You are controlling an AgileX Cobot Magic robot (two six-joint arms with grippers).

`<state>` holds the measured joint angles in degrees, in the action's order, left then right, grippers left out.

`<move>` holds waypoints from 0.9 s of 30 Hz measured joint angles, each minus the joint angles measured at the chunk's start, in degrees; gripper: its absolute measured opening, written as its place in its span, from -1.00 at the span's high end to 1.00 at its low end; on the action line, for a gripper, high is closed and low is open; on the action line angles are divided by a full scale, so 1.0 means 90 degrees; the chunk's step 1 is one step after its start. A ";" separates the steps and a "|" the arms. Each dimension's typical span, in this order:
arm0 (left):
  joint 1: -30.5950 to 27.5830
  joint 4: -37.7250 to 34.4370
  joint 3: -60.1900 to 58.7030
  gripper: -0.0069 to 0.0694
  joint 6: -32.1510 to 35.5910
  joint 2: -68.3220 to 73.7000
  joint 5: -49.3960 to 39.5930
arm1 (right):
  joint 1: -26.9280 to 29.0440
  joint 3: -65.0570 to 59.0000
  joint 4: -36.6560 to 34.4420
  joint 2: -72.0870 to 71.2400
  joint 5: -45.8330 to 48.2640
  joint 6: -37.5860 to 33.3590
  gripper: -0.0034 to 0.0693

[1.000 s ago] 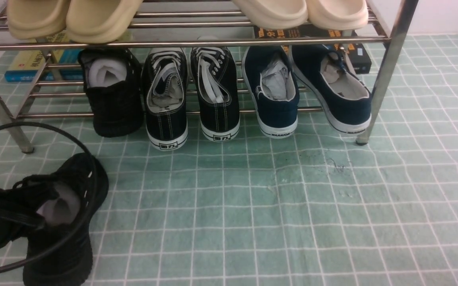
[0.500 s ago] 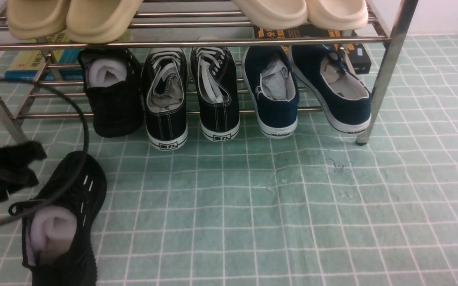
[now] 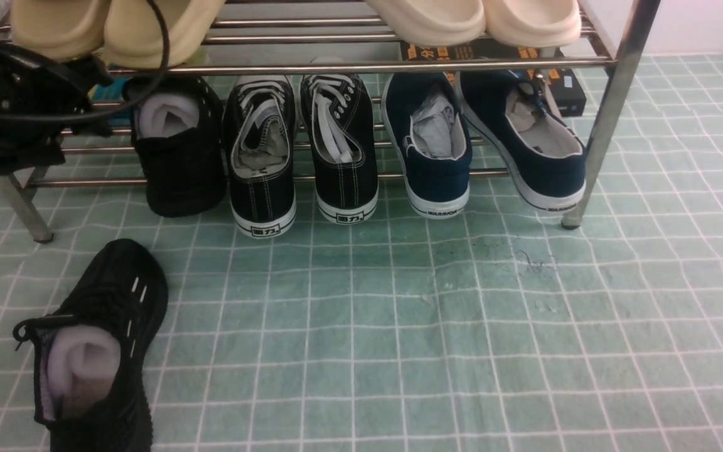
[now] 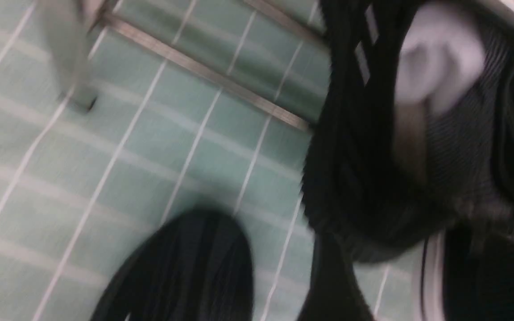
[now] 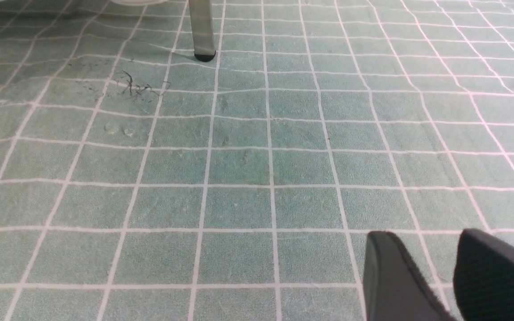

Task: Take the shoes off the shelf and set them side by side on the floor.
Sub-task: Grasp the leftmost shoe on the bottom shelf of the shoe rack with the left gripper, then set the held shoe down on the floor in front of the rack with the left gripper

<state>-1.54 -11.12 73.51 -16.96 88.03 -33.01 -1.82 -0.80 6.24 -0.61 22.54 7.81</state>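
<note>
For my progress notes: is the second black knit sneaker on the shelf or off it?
On the shelf: the black knit sneaker rests on its lower bars.

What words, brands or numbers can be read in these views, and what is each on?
"WARRIOR": white heel strip of the left navy sneaker, and again on the right navy sneaker.
"回力", as far as it reads: heel tab of the left black canvas sneaker and of the right black canvas sneaker.
Yellow characters on the black book behind the navy sneakers: too blurred.
Wrist views: none.
</note>
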 joint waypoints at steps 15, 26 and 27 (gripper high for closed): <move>0.0000 -0.1368 0.0131 -0.40 0.0530 0.1496 0.1186 | 0.0000 0.0000 0.0000 0.0000 0.0000 0.0000 0.25; 0.0000 -0.1831 0.0185 0.71 0.0630 0.1768 0.1090 | 0.0000 0.0000 0.0000 0.0000 0.0000 0.0000 0.25; 0.0000 -0.1823 0.0185 0.72 0.0657 0.1725 0.1000 | 0.0000 0.0000 0.0000 0.0000 0.0000 0.0000 0.25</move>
<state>-1.54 -27.52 75.17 -11.05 103.56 -24.01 -1.82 -0.80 6.24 -0.61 22.54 7.81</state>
